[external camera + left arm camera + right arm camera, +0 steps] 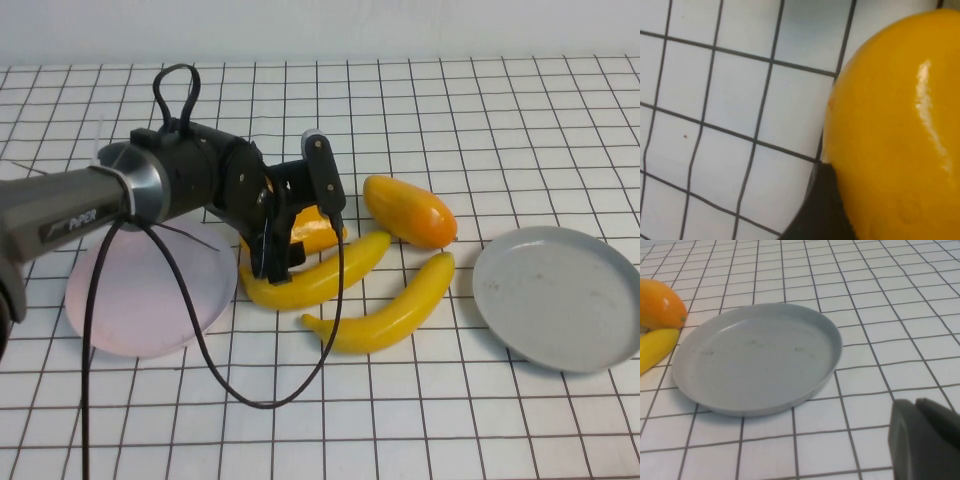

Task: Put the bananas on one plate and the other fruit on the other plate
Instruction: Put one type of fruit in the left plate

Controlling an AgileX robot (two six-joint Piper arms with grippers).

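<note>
Two yellow bananas (pixel 315 275) (pixel 390 305) lie side by side mid-table. One orange mango-like fruit (pixel 410 212) rests behind them. My left gripper (pixel 300 225) reaches over the pink plate (pixel 140 295) and is shut on the second orange fruit (pixel 318 232), just behind the left banana. That fruit fills the right side of the left wrist view (pixel 895 130), pressed against one dark finger (pixel 817 210). The grey plate (pixel 560 295) sits at the right and holds nothing. My right gripper (pixel 927 440) is shut and hovers near the grey plate (pixel 757 357); it is out of the high view.
The table is a white cloth with a black grid. A black cable (pixel 200 340) hangs from the left arm and loops over the pink plate's edge and the table in front. The right wrist view shows the free fruit (pixel 660 302) and a banana tip (pixel 655 347) beside the grey plate.
</note>
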